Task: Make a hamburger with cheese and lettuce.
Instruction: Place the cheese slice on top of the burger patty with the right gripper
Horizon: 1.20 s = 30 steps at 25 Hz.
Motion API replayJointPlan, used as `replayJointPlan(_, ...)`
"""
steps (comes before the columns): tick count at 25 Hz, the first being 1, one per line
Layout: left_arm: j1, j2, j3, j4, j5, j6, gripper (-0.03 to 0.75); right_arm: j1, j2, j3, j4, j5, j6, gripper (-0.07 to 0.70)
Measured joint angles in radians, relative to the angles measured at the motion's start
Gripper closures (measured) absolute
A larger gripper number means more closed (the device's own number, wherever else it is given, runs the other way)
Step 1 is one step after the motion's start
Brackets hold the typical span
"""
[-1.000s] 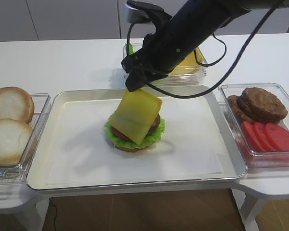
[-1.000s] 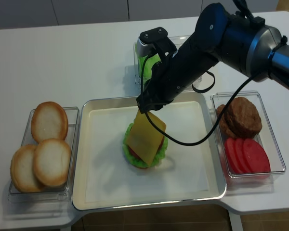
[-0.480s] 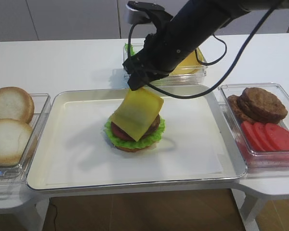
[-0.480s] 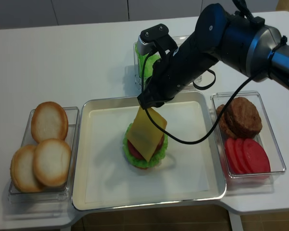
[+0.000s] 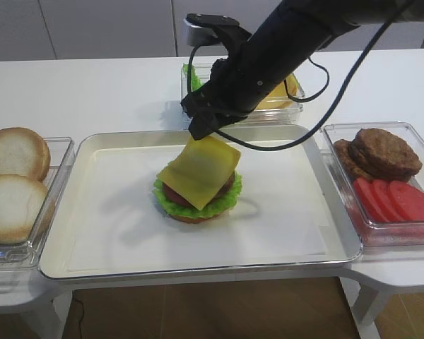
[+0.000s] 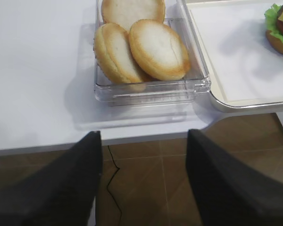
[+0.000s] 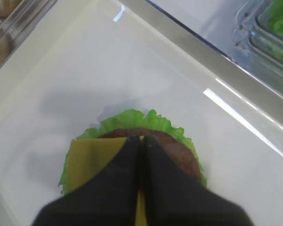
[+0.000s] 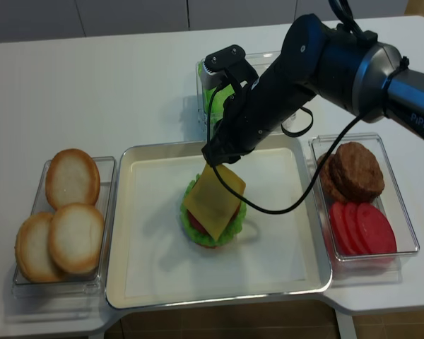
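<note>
Exterior high: right gripper [image 5: 200, 130] jaws clamped on cheese [image 5: 199, 171] — seemingly lower, flatter over hamburger [image 5: 196, 199].

Tray at centre of the table, tubs on three sides.

The hamburger stack of bun base, frilly lettuce, tomato and patty [image 5: 196, 195] sits mid-way on the shallow metal tray [image 5: 113, 261]. A thin square cheese slice [image 5: 198, 171] leans on it, pinched above by the right hand [image 5: 200, 128]. Left: clear tub of pale bun halves [image 5: 13, 191]. Right: clear tub of patties and tomato slices [image 5: 385, 173]. Behind: clear tub of lettuce and cheese [image 5: 283, 99].
</note>
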Motion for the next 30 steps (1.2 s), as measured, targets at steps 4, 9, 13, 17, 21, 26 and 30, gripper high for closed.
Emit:
replayJointPlan(4,0.0,0.0,0.0,0.0,0.0,0.0,0.292,0.0,0.0,-0.002,-0.002,-0.002,0.0,0.628)
replayJointPlan(9,0.0,0.0,0.0,0.0,0.0,0.0,0.292,0.0,0.0,-0.002,-0.002,-0.002,0.004,0.584)
replayJointPlan(13,0.0,0.0,0.0,0.0,0.0,0.0,0.292,0.0,0.0,-0.002,-0.002,-0.002,0.006,0.489)
replayJointPlan(17,0.0,0.0,0.0,0.0,0.0,0.0,0.292,0.0,0.0,-0.002,-0.012,-0.002,0.024,0.41)
replayJointPlan(21,0.0,0.0,0.0,0.0,0.0,0.0,0.292,0.0,0.0,-0.002,-0.062,-0.002,0.078,0.282)
replayJointPlan(26,0.0,0.0,0.0,0.0,0.0,0.0,0.292,0.0,0.0,-0.004,-0.098,0.008,0.124,0.098)
replayJointPlan(30,0.0,0.0,0.0,0.0,0.0,0.0,0.292,0.0,-0.017,-0.004,-0.129,0.01,0.216,0.076)
